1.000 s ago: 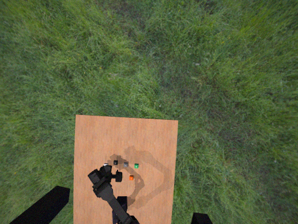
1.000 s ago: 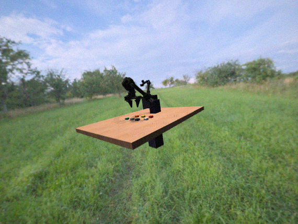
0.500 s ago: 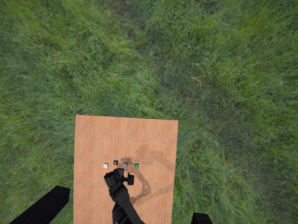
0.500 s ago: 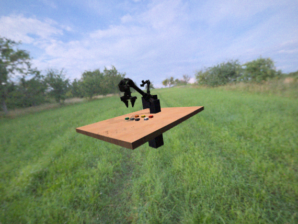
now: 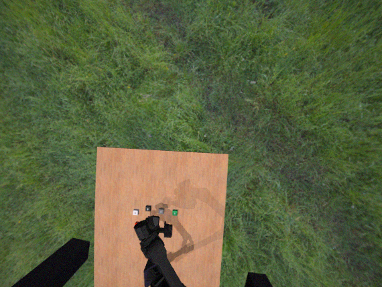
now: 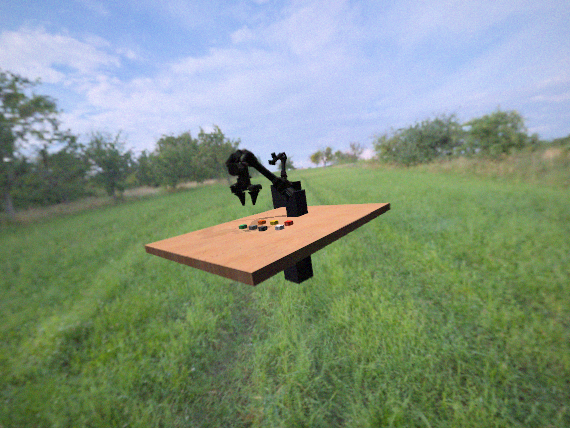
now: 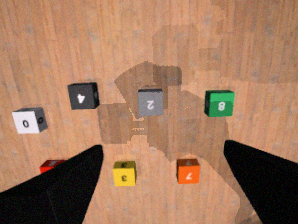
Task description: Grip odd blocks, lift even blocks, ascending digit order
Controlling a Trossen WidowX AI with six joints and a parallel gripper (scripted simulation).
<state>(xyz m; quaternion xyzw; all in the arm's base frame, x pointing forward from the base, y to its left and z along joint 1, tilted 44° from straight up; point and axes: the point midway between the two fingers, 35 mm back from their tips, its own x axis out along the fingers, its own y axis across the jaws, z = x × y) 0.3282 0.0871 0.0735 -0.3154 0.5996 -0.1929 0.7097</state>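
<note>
While open jaws hover — blocks below, ungripped, seven

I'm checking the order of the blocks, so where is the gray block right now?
In the wrist view, the gray block sits between the black and green blocks.

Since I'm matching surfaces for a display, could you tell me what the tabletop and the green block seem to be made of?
Brown tabletop: probably matte wood, given its streaky grain. Green cube: perhaps painted wood or plastic; evenly coloured.
</note>
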